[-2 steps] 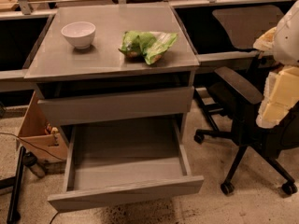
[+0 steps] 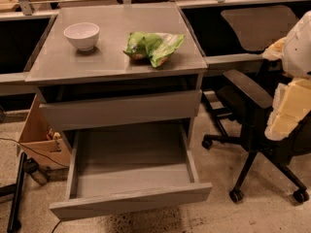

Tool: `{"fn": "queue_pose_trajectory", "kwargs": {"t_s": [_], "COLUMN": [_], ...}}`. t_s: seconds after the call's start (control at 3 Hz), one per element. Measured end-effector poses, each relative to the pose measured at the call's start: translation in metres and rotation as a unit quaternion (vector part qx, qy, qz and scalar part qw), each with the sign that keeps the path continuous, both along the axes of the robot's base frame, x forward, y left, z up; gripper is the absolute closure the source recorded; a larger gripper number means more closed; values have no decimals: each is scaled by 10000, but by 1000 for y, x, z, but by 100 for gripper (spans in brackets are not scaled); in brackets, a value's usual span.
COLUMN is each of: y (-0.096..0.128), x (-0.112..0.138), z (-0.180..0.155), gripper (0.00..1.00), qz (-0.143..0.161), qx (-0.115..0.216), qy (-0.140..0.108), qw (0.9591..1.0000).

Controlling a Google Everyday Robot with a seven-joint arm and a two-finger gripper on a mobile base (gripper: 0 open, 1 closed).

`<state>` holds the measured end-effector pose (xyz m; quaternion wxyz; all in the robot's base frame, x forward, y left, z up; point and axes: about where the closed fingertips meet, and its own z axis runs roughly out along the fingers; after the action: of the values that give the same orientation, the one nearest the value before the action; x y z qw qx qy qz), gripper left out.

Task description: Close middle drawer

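Camera view: middle drawer (image 2: 131, 201) pulled far out; closing not yet begun. Gripper (image 2: 290, 108) at right edge, well apart from it; grip open.

We log the middle drawer (image 2: 130, 176) pulled well out of the grey desk (image 2: 112, 62). The taller-fronted drawer (image 2: 121, 109) above it stands slightly out. On the desk top sit a white bowl (image 2: 81, 35) and a green bag (image 2: 153, 46), apart. The pincer (image 2: 287, 109) hangs at the right edge, above the black chair (image 2: 248, 91), well apart from the drawers.
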<state>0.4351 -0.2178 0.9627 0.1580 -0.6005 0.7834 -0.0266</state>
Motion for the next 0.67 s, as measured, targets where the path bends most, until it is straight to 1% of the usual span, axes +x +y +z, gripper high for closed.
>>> {"fn": "queue_pose_trajectory", "kwargs": {"t_s": [0.33, 0.67], "y": [3, 12], "x": [-9, -23], "z": [-29, -79], "gripper": [0, 0], "qz": [13, 48], "qx": [201, 568], "qy": [111, 231], "qw": [9997, 9981]}}
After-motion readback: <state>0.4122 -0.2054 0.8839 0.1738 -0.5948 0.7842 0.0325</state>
